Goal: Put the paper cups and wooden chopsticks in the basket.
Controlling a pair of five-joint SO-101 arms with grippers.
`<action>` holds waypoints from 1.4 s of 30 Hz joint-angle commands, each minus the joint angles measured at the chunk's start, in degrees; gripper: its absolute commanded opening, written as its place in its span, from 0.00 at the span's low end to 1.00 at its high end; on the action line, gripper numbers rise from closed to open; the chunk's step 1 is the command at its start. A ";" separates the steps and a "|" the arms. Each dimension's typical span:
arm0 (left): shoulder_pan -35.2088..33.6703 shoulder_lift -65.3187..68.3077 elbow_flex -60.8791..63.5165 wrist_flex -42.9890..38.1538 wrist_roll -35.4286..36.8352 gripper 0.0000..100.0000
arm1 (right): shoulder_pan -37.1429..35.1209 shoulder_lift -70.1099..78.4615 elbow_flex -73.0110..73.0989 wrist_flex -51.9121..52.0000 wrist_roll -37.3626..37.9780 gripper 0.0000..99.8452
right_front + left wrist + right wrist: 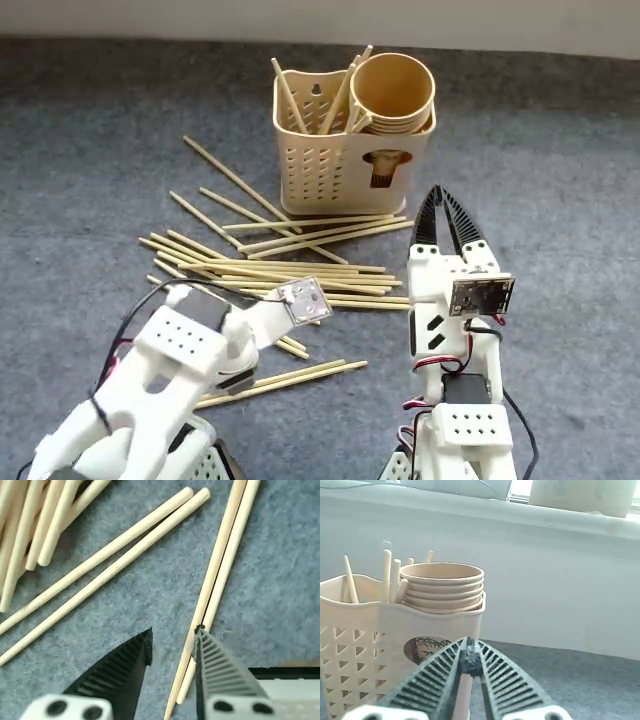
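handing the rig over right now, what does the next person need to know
Left gripper: open, low over the loose chopsticks, with one jaw against a chopstick pair lying on the grey mat. Nothing is gripped.
Right gripper: shut, nothing seen in it, pointing at the basket from just in front.
Done: the stacked paper cups are in the basket, with some upright chopsticks beside them.
Left: most chopsticks are spread on the mat in front of the basket and need to go in.
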 commanded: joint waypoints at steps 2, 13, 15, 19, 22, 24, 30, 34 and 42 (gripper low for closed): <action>3.12 7.60 -0.22 -7.82 3.08 0.15 | 0.66 -0.48 5.76 -1.01 -0.09 0.01; 2.68 17.01 -4.53 -9.58 3.16 0.10 | 0.66 -0.48 5.85 -1.01 -0.09 0.01; 1.54 15.34 -6.37 -6.77 4.31 0.10 | 0.66 -0.48 5.85 -1.01 -0.09 0.01; 1.54 8.66 -8.92 -1.23 5.45 0.10 | 0.66 -0.48 5.85 -1.01 -0.09 0.01; 4.44 3.21 -7.08 0.70 5.45 0.10 | 0.66 -0.48 5.85 -1.01 -0.09 0.01; 6.46 0.75 -4.35 0.62 5.54 0.10 | 0.66 -0.48 5.85 -1.01 -0.09 0.01; 7.34 0.66 -1.27 -0.62 5.45 0.10 | 0.66 -0.48 5.85 -1.01 -0.09 0.01; 7.43 4.88 -0.31 -3.16 5.36 0.10 | 0.66 -0.48 5.85 -1.01 -0.09 0.01; 6.90 19.03 -3.38 -7.12 5.63 0.10 | 0.66 -0.48 5.85 -1.01 -0.09 0.01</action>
